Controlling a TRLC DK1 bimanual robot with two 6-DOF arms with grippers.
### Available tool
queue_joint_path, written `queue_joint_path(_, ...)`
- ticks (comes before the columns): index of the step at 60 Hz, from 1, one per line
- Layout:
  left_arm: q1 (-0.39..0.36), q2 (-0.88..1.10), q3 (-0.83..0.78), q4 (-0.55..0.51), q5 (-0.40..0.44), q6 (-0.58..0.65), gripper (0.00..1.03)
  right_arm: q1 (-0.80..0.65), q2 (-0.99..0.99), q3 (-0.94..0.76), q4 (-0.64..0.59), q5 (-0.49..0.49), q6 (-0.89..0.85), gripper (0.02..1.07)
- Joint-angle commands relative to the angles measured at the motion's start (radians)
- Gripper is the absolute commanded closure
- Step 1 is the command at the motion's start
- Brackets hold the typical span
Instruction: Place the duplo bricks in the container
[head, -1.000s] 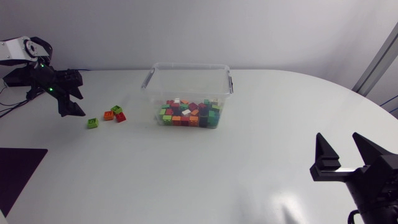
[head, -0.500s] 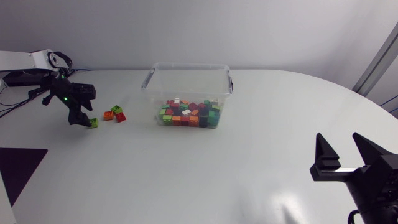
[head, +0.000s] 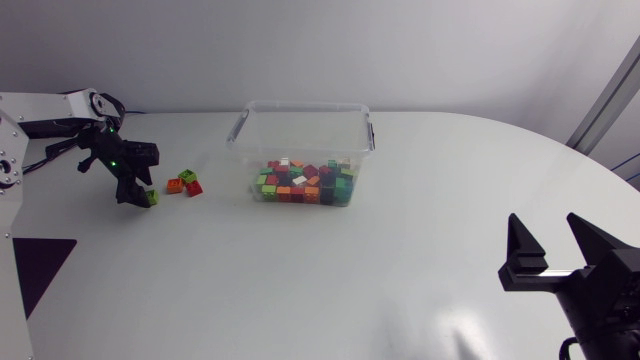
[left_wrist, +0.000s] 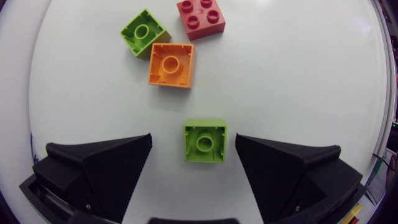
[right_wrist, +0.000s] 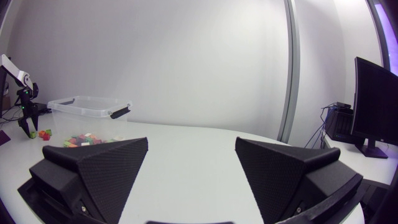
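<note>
A lime-green duplo brick (left_wrist: 204, 141) lies hollow side up on the worktop (left_wrist: 298, 74), squarely between my left gripper (head: 132, 192)'s released fingers (left_wrist: 112, 162), touching neither; the container (head: 303, 104) stands well apart, my right gripper (head: 556, 250) farther still, likewise spread.

In the head view the left gripper (head: 133, 194) covers most of the lime brick (head: 152, 197) near the left edge of the table (head: 400, 260), and the right gripper (head: 548, 228) is cut off below its fingers. The bricks (head: 305, 183) heaped in the container (head: 300, 108) are too small to count. In the right wrist view the loose bricks (right_wrist: 43, 133) are mere specks.
</note>
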Motion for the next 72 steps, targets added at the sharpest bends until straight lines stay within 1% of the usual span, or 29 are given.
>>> queue_joint_path(1,0.006,0.057,0.047,-0.038,-0.015,0.024,0.22,-0.003,-0.004,-0.016,-0.008,-0.001,-0.020,0.06)
queue_joint_path(3,0.006,0.062,0.053,-0.046,-0.015,0.023,0.28,-0.003,-0.004,-0.016,-0.008,-0.001,-0.020,0.06)
queue_joint_path(6,0.003,0.065,0.057,-0.054,-0.015,0.015,0.60,-0.003,-0.004,-0.016,-0.008,-0.001,-0.020,0.06)
queue_joint_path(7,0.003,0.065,0.059,-0.054,-0.015,0.009,0.75,-0.003,-0.004,-0.016,-0.008,-0.001,-0.020,0.06)
queue_joint_path(8,0.003,0.065,0.062,-0.054,-0.015,0.006,0.82,-0.003,-0.004,-0.016,-0.008,-0.001,-0.020,0.06)
queue_joint_path(14,0.006,0.066,0.079,-0.075,-0.015,-0.017,0.83,-0.003,-0.004,-0.016,-0.008,-0.001,-0.020,0.06)
queue_joint_path(19,0.009,0.042,0.103,-0.132,-0.011,-0.023,0.83,-0.003,-0.004,-0.016,-0.008,-0.001,-0.020,0.06)
queue_joint_path(24,0.017,0.005,0.111,-0.161,0.011,-0.023,0.83,-0.003,-0.004,-0.016,-0.008,-0.001,-0.020,0.06)
queue_joint_path(28,0.023,-0.043,0.119,-0.213,0.034,-0.022,0.83,-0.003,-0.004,-0.016,-0.008,-0.001,-0.020,0.06)
queue_joint_path(34,0.023,-0.147,0.113,-0.299,0.109,-0.019,0.83,-0.003,-0.004,-0.016,-0.008,-0.001,-0.020,0.06)
queue_joint_path(36,0.017,-0.192,0.100,-0.322,0.147,-0.025,0.83,-0.003,-0.004,-0.016,-0.008,-0.001,-0.020,0.06)
queue_joint_path(39,0.007,-0.235,0.085,-0.344,0.180,-0.032,0.83,-0.003,-0.004,-0.016,-0.008,-0.001,-0.020,0.06)
queue_joint_path(41,-0.016,-0.297,0.056,-0.354,0.233,-0.063,0.83,-0.003,-0.004,-0.016,-0.008,-0.001,-0.020,0.06)
queue_joint_path(44,-0.042,-0.359,0.011,-0.356,0.275,-0.086,0.83,-0.004,-0.004,-0.016,-0.008,-0.001,-0.020,0.06)
queue_joint_path(46,-0.072,-0.416,-0.022,-0.350,0.331,-0.129,0.83,-0.003,-0.004,-0.016,-0.008,-0.001,-0.020,0.06)
queue_joint_path(49,-0.108,-0.448,-0.032,-0.348,0.370,-0.184,0.83,-0.003,-0.004,-0.016,-0.008,-0.001,-0.020,0.06)
queue_joint_path(50,-0.121,-0.457,-0.035,-0.345,0.384,-0.209,0.83,-0.003,-0.004,-0.016,-0.008,-0.001,-0.020,0.06)
queue_joint_path(52,-0.149,-0.474,-0.039,-0.307,0.416,-0.295,0.83,-0.003,-0.004,-0.016,-0.008,-0.001,-0.020,0.06)
queue_joint_path(54,-0.166,-0.478,-0.041,-0.301,0.423,-0.322,0.83,-0.003,-0.004,-0.016,-0.008,-0.001,-0.020,0.06)
queue_joint_path(55,-0.201,-0.492,-0.058,-0.278,0.428,-0.370,0.83,-0.003,-0.004,-0.016,-0.008,-0.001,-0.020,0.06)
queue_joint_path(57,-0.237,-0.515,-0.091,-0.209,0.430,-0.450,0.83,-0.003,-0.004,-0.016,-0.008,-0.001,-0.020,0.06)
queue_joint_path(63,-0.306,-0.544,-0.136,-0.118,0.430,-0.557,0.83,-0.003,-0.004,-0.016,-0.008,-0.001,-0.020,0.06)
queue_joint_path(64,-0.329,-0.546,-0.139,-0.097,0.430,-0.597,0.83,-0.003,-0.004,-0.016,-0.008,-0.001,-0.020,0.06)
queue_joint_path(66,-0.338,-0.547,-0.143,-0.083,0.430,-0.614,0.83,-0.003,-0.004,-0.016,-0.008,-0.001,-0.020,0.06)
queue_joint_path(67,-0.358,-0.554,-0.157,-0.034,0.426,-0.664,0.83,-0.003,-0.004,-0.016,-0.008,-0.001,-0.020,0.06)
queue_joint_path(68,-0.367,-0.555,-0.162,-0.008,0.423,-0.694,0.83,-0.003,-0.004,-0.016,-0.008,-0.001,-0.020,0.06)
queue_joint_path(72,-0.399,-0.557,-0.159,0.047,0.414,-0.779,0.83,-0.003,-0.004,-0.016,-0.008,-0.001,-0.020,0.06)
